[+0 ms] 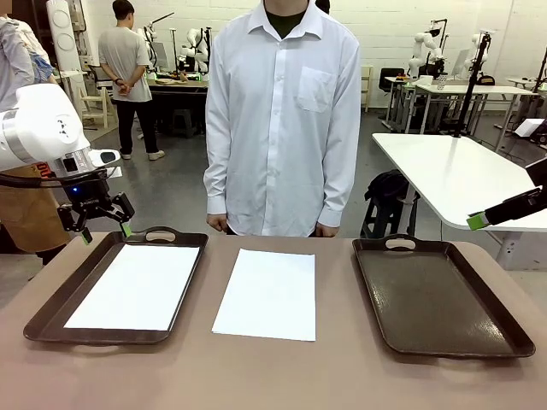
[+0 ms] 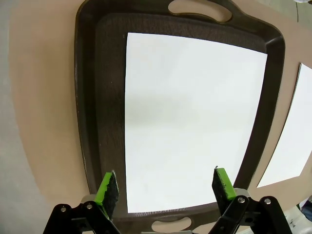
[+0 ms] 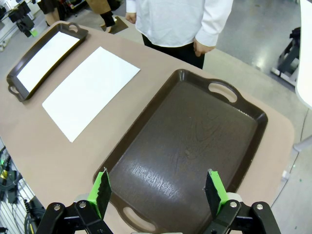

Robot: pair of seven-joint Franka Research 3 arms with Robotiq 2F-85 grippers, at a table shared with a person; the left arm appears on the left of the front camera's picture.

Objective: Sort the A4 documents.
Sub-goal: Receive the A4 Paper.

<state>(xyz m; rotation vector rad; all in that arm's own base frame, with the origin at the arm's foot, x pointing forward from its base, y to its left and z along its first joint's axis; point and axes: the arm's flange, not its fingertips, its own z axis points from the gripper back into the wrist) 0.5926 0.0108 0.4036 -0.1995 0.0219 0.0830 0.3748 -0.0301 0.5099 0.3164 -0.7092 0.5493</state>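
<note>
One white A4 document (image 1: 137, 286) lies flat inside the left brown tray (image 1: 51, 309). Another white sheet (image 1: 267, 293) lies on the bare table between the two trays. My left gripper (image 1: 104, 230) hovers open above the left tray; in its wrist view the open gripper (image 2: 165, 187) looks down on the sheet in the tray (image 2: 190, 122). At the far right, my right gripper (image 1: 479, 219) is raised off the table edge. It stands open (image 3: 158, 191) above the bare right tray (image 3: 190, 151). The loose sheet (image 3: 92, 90) shows beyond.
A person in a white shirt (image 1: 282, 120) stands at the far edge, hands (image 1: 217, 224) down by the table. The right tray (image 1: 436, 295) holds nothing. A white table (image 1: 453, 175) stands behind on the right.
</note>
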